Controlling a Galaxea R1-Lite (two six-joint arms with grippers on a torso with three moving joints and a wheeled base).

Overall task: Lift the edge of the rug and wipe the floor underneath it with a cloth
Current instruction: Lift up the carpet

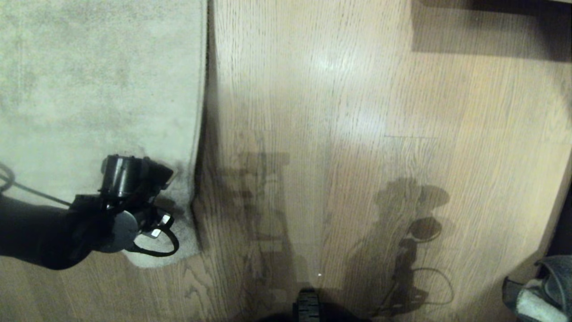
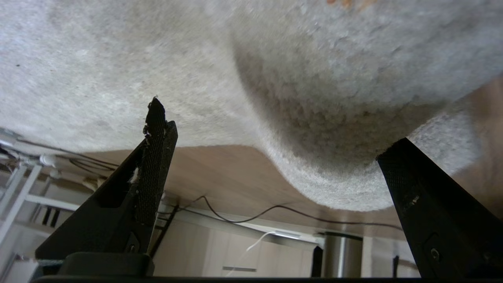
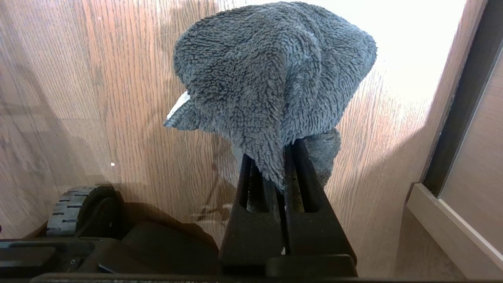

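Observation:
The pale grey-beige rug point(image 1: 89, 89) covers the left of the head view. The rug edge point(image 1: 203, 112) runs straight away from me down to a near corner point(image 1: 187, 250), which bulges a little off the wood floor point(image 1: 357, 134). My left arm's wrist point(image 1: 129, 197) hangs over that corner. In the left wrist view my left gripper point(image 2: 275, 129) is open wide, with the rug's corner point(image 2: 353, 184) between its fingers and nothing held. My right gripper point(image 3: 275, 157) is shut on the fluffy dark grey cloth point(image 3: 275, 70), low at the right, above the floor point(image 3: 98, 98). That cloth point(image 1: 545, 290) also peeks into the head view.
A dark furniture base point(image 1: 491, 27) shadows the far right floor. My base's wheel point(image 1: 308, 306) sits at the near edge. A thin cable point(image 2: 255, 212) lies on the floor beyond the rug, before pale cabinet fronts point(image 2: 235, 251). A door frame point(image 3: 440, 220) stands beside the right gripper.

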